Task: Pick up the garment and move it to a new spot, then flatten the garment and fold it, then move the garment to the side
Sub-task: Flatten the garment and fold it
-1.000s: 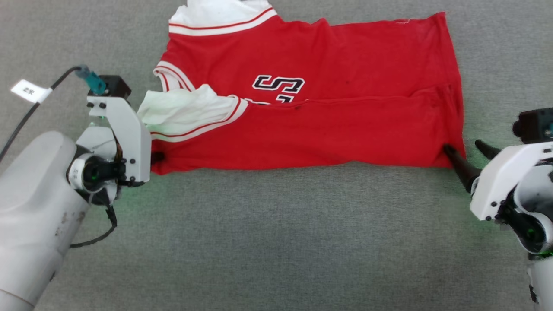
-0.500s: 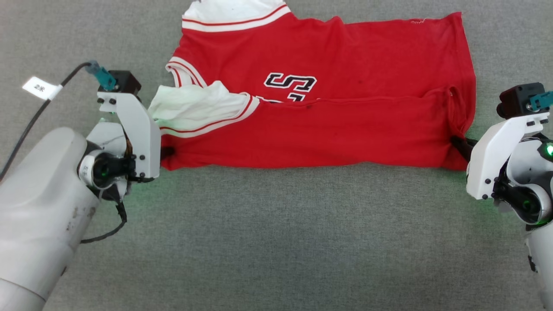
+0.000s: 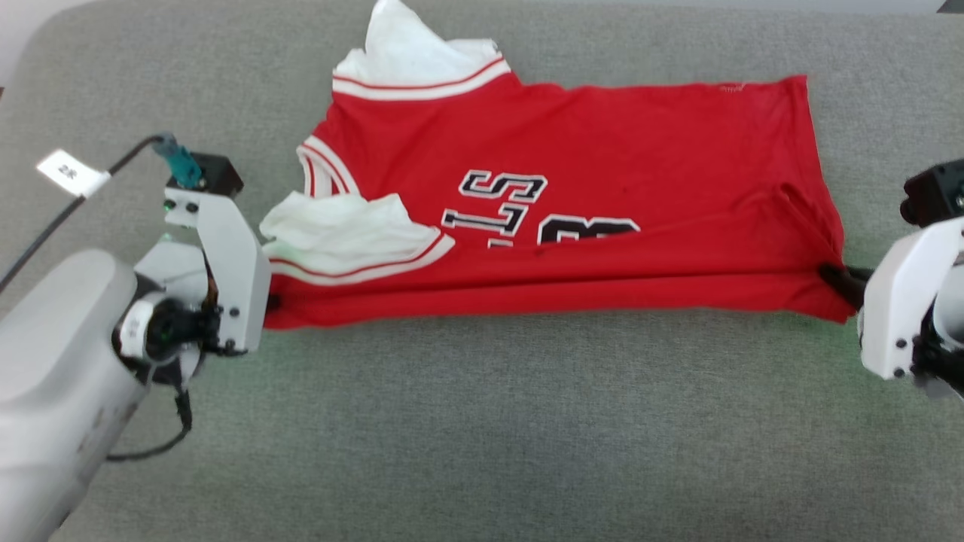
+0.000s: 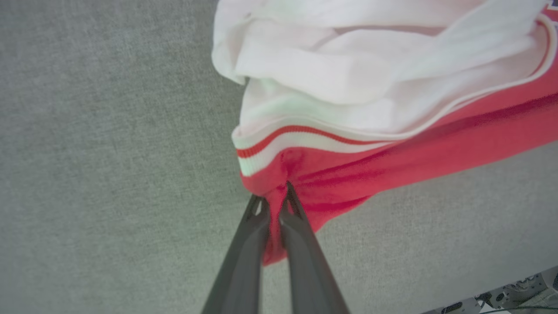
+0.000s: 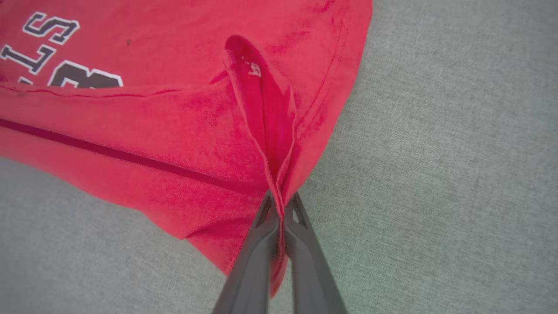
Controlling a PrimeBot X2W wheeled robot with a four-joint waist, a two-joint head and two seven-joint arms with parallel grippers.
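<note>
Now both corners are pinched. My left gripper has its fingers shut on the red corner just below the bunched white sleeve, and in the left wrist view cloth is squeezed between the two tips. My right gripper is shut on the opposite hem corner, and in the right wrist view the fabric rises in a ridge from the tips. The shirt lies spread across the grey surface, collar end toward my left and hem toward my right, with the near edge turned over as a band. The head camera has shifted since a second ago, so the far rim of the surface now shows; I do not count that as the shirt moving. What has really changed is the band. It is narrower than it was, and more of the black lettering is uncovered, where before the fold cut across the first letters. I judge the near edge is being drawn back toward me, so the fold is opening rather than closing. The sleeve is still crumpled and the right corner puckered, so flattening looks unfinished.
</note>
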